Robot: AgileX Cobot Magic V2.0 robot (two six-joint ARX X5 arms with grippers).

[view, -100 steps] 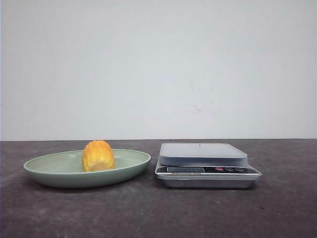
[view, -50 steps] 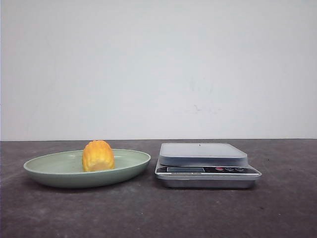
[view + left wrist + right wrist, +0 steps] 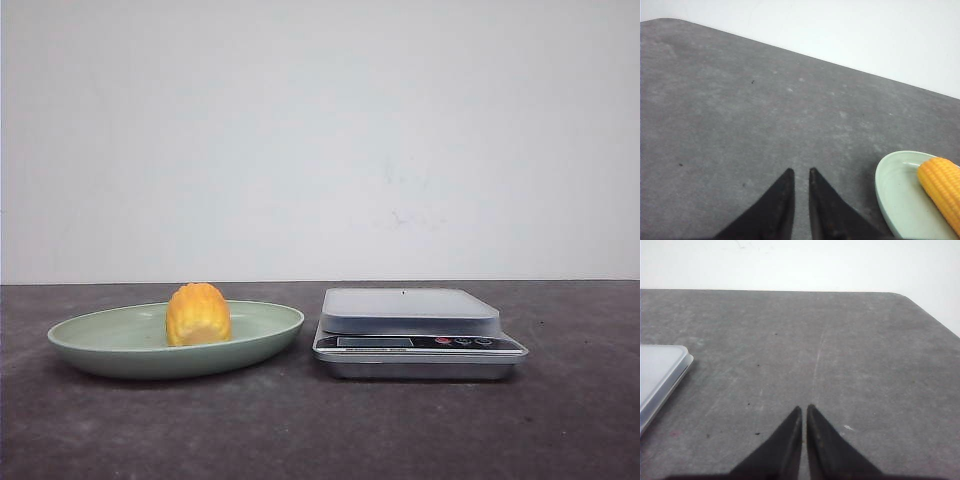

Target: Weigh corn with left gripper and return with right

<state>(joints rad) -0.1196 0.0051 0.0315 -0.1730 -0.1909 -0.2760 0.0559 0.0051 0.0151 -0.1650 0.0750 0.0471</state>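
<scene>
We began at the left, where our left gripper (image 3: pixel 800 175) hung over bare table (image 3: pixel 740 115) with its fingers drawn to a narrow slit, holding nothing. In the left wrist view the pale green plate (image 3: pixel 890 195) sat off to one side of those fingertips and a little ahead of them, near but apart, and on it lay the corn (image 3: pixel 942 192). The cob's long axis ran slantwise across that view, one rounded end turned toward the middle of the plate and the rest passing out of the picture. So we judged that the coming reach would turn on a sideways swing toward the plate, with the wrist turned so the fingers closed across the ribbed rows, not along them.

From the front, the corn (image 3: pixel 198 314) rested in the plate (image 3: pixel 90 345) a little right of its middle, showing us a rounded end. Neither arm appeared in that view. Just right of the plate stood the scale (image 3: pixel 410 310), its platform bearing nothing.

Farther right, our right gripper (image 3: pixel 804 412) was pinched nearly closed and held nothing, above bare table. Only a corner of the scale (image 3: pixel 660 370) showed beside it, and no corn. We took the left arm to be the nearer one to the corn, as the task asks, and the lift not yet begun.
</scene>
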